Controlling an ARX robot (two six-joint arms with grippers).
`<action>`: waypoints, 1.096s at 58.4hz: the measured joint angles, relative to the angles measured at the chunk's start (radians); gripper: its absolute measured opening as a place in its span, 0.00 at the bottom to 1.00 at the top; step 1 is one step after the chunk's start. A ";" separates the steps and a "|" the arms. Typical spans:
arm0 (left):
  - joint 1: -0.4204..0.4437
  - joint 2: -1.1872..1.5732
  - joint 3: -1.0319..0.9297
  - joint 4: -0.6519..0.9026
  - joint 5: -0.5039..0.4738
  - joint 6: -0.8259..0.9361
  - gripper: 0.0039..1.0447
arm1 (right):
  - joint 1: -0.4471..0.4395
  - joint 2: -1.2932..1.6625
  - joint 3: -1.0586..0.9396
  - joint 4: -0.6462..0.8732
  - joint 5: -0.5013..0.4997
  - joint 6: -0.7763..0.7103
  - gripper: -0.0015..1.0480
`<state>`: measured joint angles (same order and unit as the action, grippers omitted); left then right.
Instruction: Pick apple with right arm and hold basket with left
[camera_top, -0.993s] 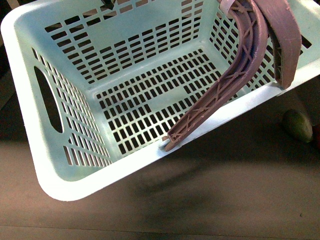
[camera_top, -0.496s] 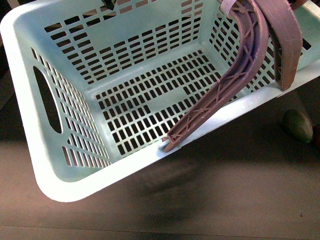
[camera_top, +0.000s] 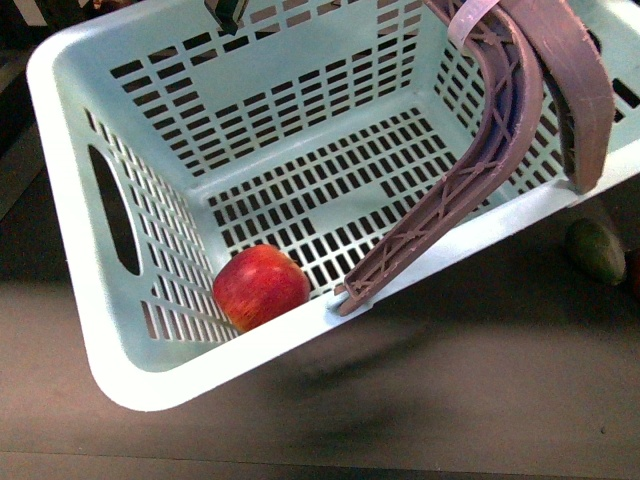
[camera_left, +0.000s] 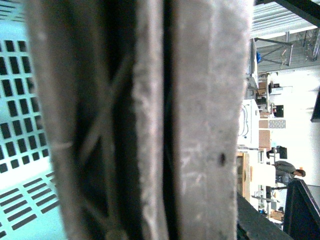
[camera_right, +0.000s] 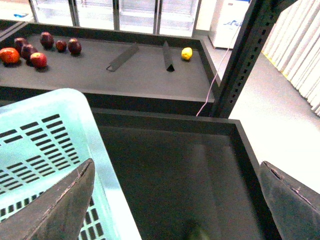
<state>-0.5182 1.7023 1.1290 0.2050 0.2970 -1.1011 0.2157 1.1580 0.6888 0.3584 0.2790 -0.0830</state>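
I see apple (camera_top: 260, 285) in tilted basket (camera_top: 70, 130), corner toward near edge of desk (camera_top: 480, 400), my right gripper (camera_right: 176, 165) spread and empty, left gripper unseen.

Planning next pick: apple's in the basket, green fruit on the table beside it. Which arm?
Right. Its jaws stand open and empty by the basket rim, and the green fruit lies on that side. The handles fill the left wrist view, so that arm is likely holding them.
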 joint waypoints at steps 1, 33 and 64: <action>0.000 0.000 0.000 0.000 0.003 0.000 0.26 | 0.000 0.000 0.000 0.000 0.000 0.000 0.92; 0.000 0.000 0.000 0.000 -0.011 0.007 0.26 | -0.100 -0.205 -0.380 0.274 -0.166 0.071 0.22; 0.000 0.000 0.000 0.000 -0.011 0.008 0.25 | -0.212 -0.475 -0.588 0.213 -0.277 0.076 0.02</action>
<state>-0.5179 1.7023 1.1290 0.2050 0.2863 -1.0935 0.0036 0.6827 0.1009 0.5716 0.0021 -0.0071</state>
